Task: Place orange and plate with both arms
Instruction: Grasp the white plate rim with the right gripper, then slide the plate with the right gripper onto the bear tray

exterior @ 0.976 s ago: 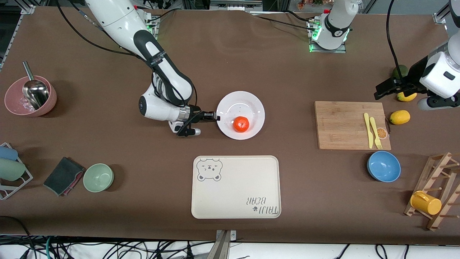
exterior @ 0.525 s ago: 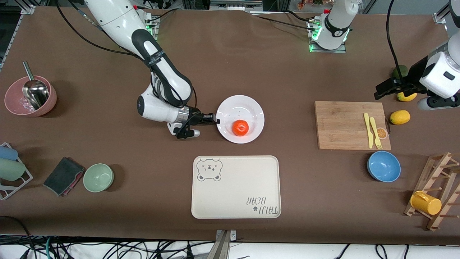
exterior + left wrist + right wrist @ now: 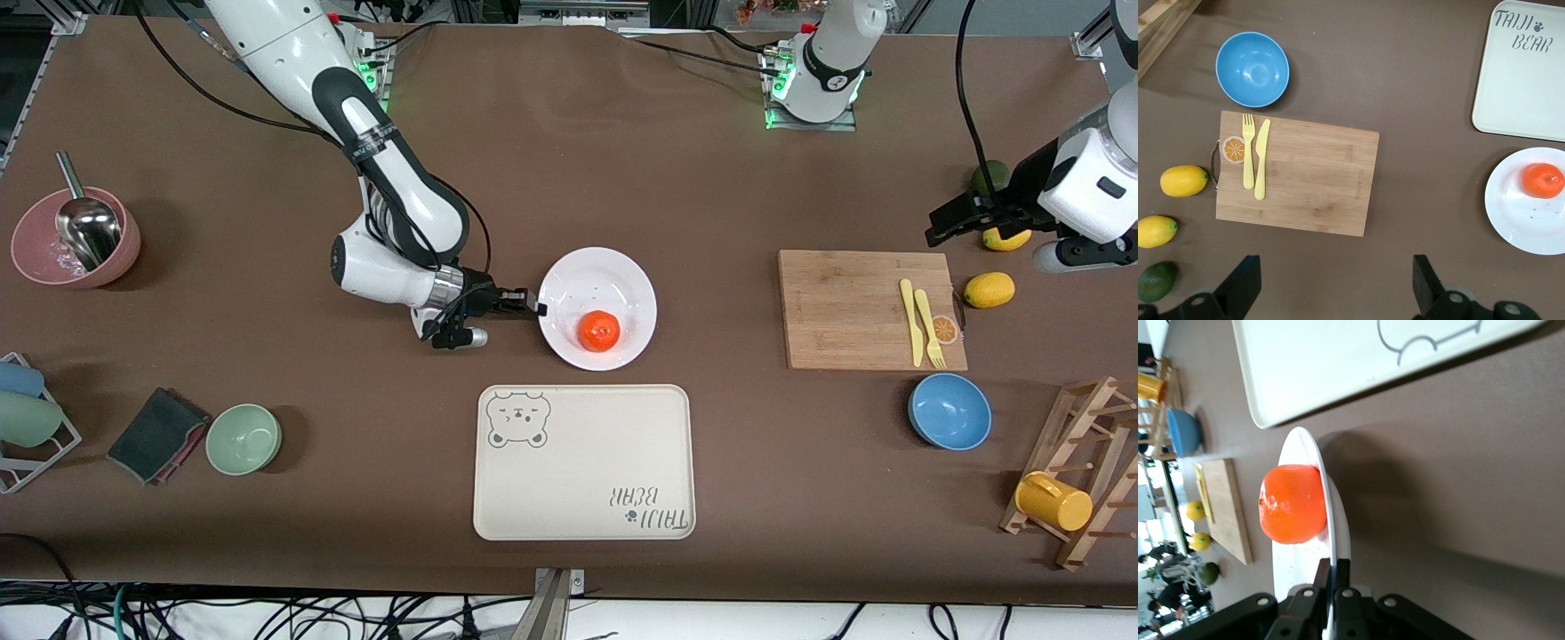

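Plate (image 3: 597,283): just above counter (image 3: 622,178), farther than bear tray (image 3: 582,480), rim pinched by right hand (image 3: 534,308). Orange (image 3: 598,330): lay on plate. Left hand (image 3: 1331,287): spread, waiting above cutting board (image 3: 1311,180).

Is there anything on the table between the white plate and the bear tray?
No. Between the plate and the bear tray only bare brown table shows, in the front view. The right gripper holds the plate's rim.

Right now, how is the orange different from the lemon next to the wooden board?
The orange is round and red-orange; the lemon is oval and yellow. The orange sits on the white plate, whose rim the right pincer pinches; the lemon lies on the bare table beside the board. Both are small fruits.
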Robot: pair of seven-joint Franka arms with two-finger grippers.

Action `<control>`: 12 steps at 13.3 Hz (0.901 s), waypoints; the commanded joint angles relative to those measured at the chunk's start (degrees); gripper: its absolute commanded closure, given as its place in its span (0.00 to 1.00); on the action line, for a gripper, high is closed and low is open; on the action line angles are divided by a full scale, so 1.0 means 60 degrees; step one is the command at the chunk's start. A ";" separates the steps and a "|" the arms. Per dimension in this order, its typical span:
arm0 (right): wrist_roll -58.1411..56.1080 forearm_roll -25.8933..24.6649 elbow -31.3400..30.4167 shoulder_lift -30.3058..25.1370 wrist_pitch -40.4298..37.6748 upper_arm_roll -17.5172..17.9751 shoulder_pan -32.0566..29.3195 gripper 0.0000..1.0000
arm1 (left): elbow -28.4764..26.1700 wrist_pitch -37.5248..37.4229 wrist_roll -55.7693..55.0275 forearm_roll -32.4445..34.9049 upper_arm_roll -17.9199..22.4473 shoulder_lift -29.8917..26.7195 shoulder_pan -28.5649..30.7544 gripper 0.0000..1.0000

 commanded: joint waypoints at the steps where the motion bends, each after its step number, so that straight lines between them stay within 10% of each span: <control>1: -0.0446 0.0651 0.0006 -0.0228 -0.0065 0.0011 -0.0120 1.00 | 0.0275 -0.0051 0.0155 0.0062 0.0070 0.0136 -0.0058 0.00; 12: -0.0434 0.0624 0.2654 0.1058 -0.0754 -0.0209 -0.1029 1.00 | 0.0275 -0.0066 0.0155 0.0062 0.0070 0.0136 -0.0058 0.00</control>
